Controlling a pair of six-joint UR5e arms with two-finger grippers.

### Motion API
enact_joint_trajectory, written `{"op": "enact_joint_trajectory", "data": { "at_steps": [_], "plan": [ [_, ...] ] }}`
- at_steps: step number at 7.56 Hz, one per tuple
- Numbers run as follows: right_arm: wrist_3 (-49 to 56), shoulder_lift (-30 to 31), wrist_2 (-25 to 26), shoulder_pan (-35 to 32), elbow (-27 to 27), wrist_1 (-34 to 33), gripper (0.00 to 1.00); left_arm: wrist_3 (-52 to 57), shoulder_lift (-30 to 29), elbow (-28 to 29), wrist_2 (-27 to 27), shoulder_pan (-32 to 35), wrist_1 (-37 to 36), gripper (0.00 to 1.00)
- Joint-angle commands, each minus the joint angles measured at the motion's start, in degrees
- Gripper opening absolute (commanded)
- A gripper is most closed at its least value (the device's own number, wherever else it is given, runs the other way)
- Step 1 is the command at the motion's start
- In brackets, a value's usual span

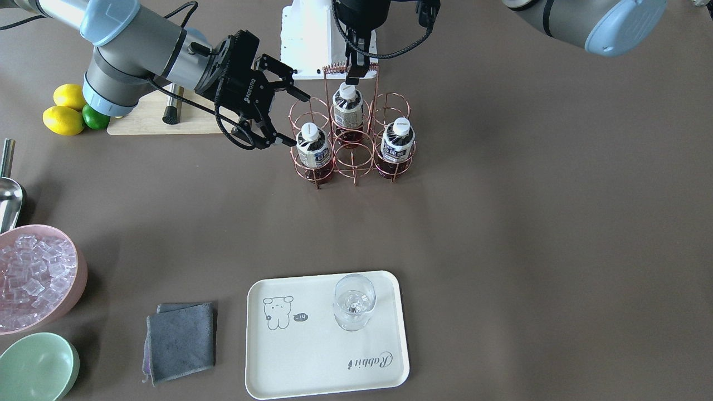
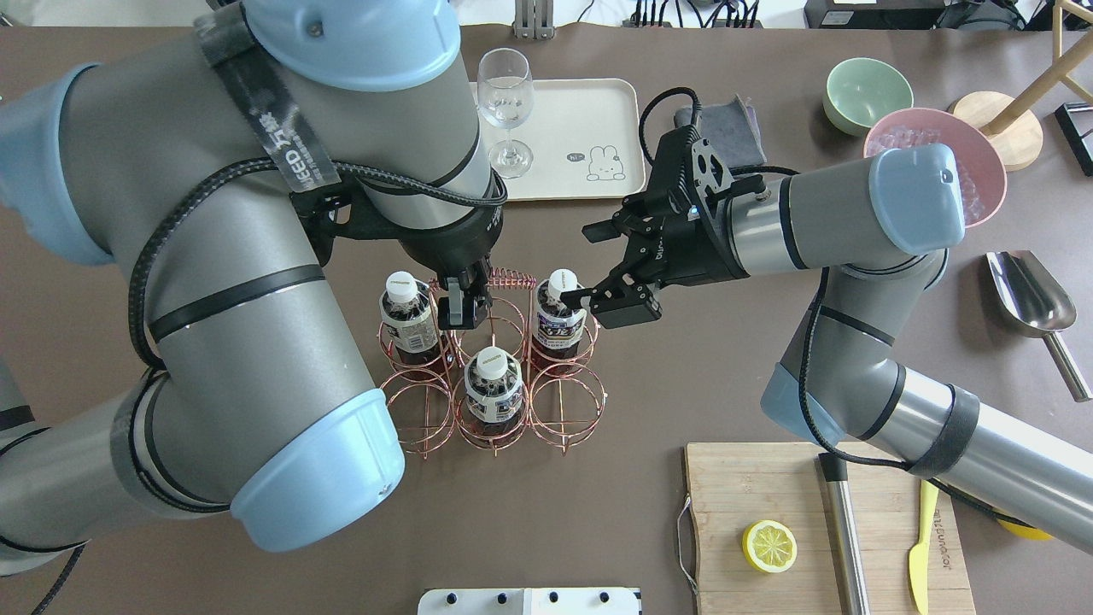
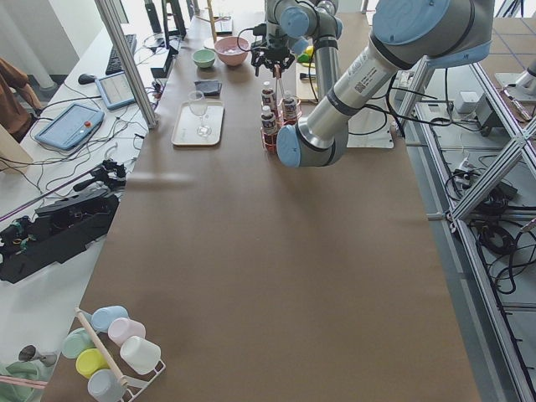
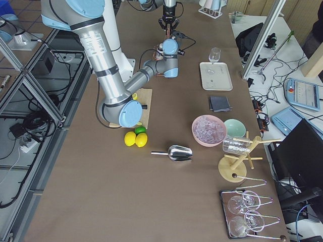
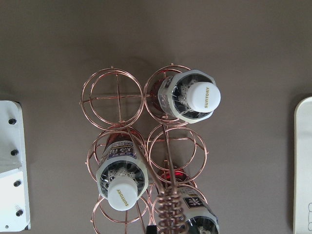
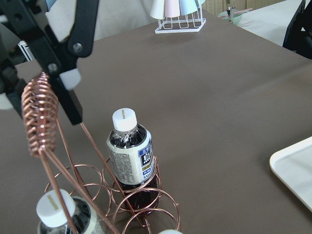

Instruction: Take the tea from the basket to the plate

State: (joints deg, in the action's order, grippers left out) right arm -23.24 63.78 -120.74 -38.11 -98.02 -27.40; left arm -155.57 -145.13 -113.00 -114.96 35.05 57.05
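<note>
Three look-alike tea bottles stand in the copper wire basket [image 2: 564, 410]: one [image 2: 559, 318] on the right arm's side, one [image 2: 408, 318] opposite and one [image 2: 493, 386] toward the robot. My right gripper [image 2: 589, 265] is open and empty just beside the first bottle [image 1: 311, 146], one fingertip close to its white cap. My left gripper [image 2: 465, 301] is shut on the basket's coil-wrapped handle [image 1: 334, 69] from above. The cream plate [image 1: 323, 362] lies across the table from the basket and carries a stemmed glass [image 1: 353, 301]. The left wrist view looks down on the bottles [image 5: 190, 97].
A wooden cutting board [image 2: 768, 487] with a lemon half [image 2: 769, 547], a knife and a steel rod lies near the right arm's base. A pink bowl of ice [image 1: 33, 275], a green bowl [image 1: 36, 367], a grey cloth [image 1: 181, 340] and a metal scoop [image 2: 1029, 295] are on the right arm's side.
</note>
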Motion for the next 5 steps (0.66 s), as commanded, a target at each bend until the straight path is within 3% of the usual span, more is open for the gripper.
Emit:
{"op": "enact_joint_trajectory", "data": {
  "at_steps": [1,3,5],
  "plan": [
    [0.65,-0.06,4.79,2.85,1.07,-0.02,0.90,0.00,0.11,-0.29,0.00,-0.07,-0.19,0.00],
    [0.65,-0.06,5.69,3.74,1.07,-0.11,0.90,-0.17,0.82,-1.16,-0.09,-0.15,-0.10,0.00],
    [0.74,-0.06,5.78,3.92,1.07,-0.37,0.77,-0.26,0.82,-1.17,-0.09,-0.07,-0.10,0.00]
  ]
}}
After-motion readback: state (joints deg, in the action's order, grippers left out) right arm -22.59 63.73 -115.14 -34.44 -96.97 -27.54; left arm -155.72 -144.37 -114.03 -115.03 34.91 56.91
